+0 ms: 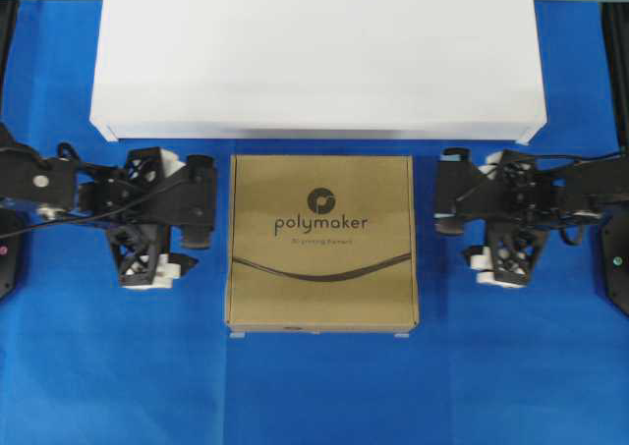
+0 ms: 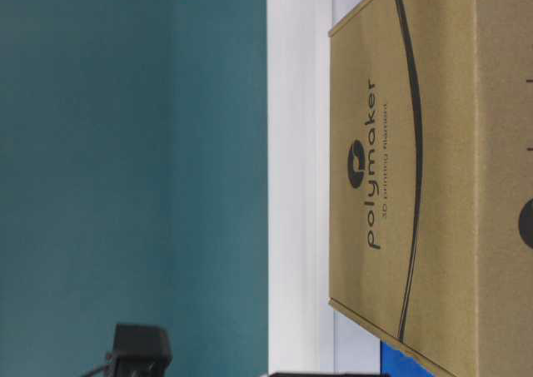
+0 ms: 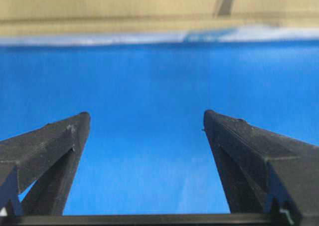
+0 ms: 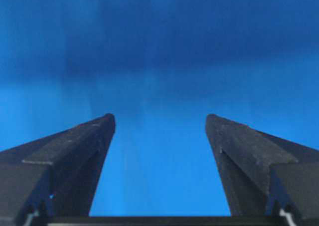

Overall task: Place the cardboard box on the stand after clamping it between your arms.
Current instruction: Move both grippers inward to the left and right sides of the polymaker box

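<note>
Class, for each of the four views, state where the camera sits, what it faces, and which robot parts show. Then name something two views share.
Overhead: above, facing down on flat brown cardboard box, white rectangular stand, left gripper, right gripper.
Table-level: low, image turned sideways, faces box and stand; dark parts at the edges.
Left wrist: between open fingers, toward box edge.
Right wrist: open fingers, blue cloth.
Shared: the box.

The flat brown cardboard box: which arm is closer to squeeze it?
Left. The left gripper is nearly beside the flat brown cardboard box; the right gripper stands slightly farther off. Both are open.
</note>
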`<control>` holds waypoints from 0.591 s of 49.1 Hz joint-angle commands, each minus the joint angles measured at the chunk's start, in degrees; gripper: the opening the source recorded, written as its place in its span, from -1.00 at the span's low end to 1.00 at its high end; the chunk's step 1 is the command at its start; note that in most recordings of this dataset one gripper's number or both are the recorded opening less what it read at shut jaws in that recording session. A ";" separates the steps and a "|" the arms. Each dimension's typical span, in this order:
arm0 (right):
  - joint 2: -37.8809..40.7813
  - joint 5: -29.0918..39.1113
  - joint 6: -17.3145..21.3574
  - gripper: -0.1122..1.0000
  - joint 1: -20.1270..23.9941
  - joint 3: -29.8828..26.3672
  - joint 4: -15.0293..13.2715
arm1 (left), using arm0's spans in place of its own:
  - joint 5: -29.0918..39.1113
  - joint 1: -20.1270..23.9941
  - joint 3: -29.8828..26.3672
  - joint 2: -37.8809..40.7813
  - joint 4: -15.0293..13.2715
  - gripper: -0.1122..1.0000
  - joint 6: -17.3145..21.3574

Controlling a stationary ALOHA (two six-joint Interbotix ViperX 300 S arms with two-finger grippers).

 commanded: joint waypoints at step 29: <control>11.60 -3.60 -0.53 1.00 2.02 -11.78 -0.09 | -3.69 -0.26 -7.82 9.14 0.09 0.81 0.18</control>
